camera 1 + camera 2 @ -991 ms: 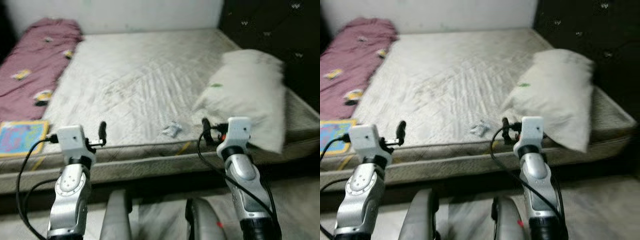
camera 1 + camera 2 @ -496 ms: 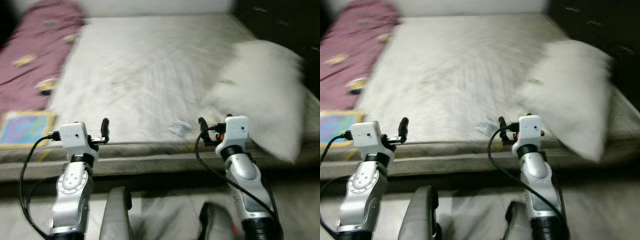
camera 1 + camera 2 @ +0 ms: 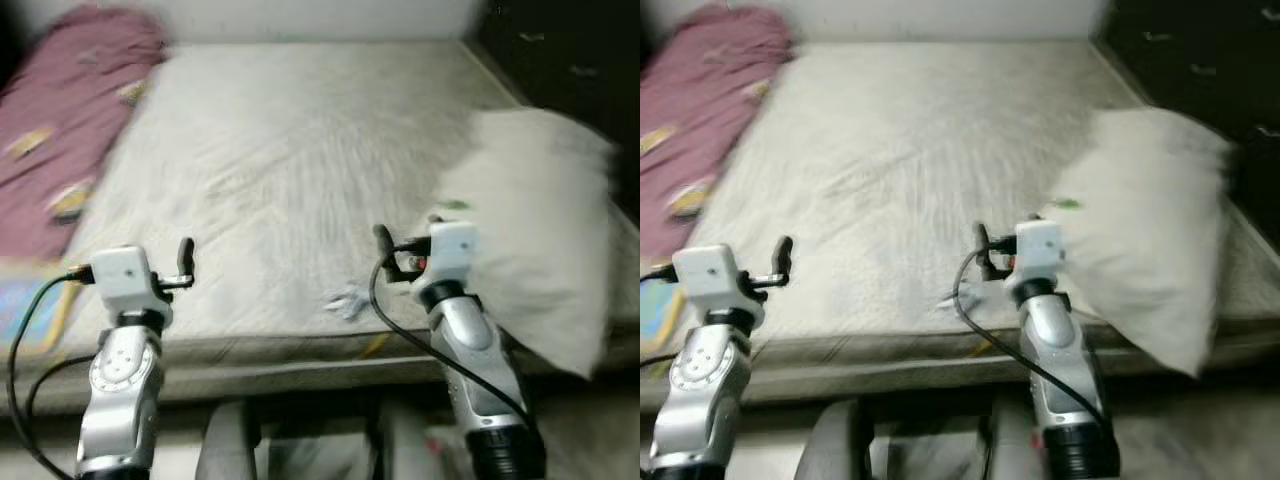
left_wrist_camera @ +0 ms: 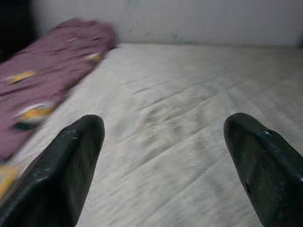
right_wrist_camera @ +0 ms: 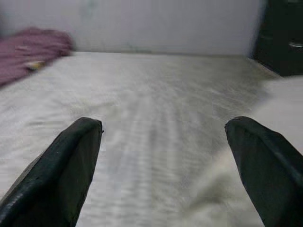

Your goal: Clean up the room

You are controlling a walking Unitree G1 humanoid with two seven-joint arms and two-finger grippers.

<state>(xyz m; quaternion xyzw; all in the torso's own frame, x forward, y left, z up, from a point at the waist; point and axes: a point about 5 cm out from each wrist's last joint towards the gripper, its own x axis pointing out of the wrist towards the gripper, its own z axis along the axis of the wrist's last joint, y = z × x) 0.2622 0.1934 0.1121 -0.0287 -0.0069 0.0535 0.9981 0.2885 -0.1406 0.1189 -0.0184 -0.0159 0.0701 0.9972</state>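
maroon blanket lies along the mattress's left side, operator. your left gripper hovers over the mattress's near left edge, fingers spread wide, holding nothing. a small crumpled wrapper sits on the mattress near its front edge, just left of your right gripper, also wide and empty. a white pillow covers the mattress's right side.
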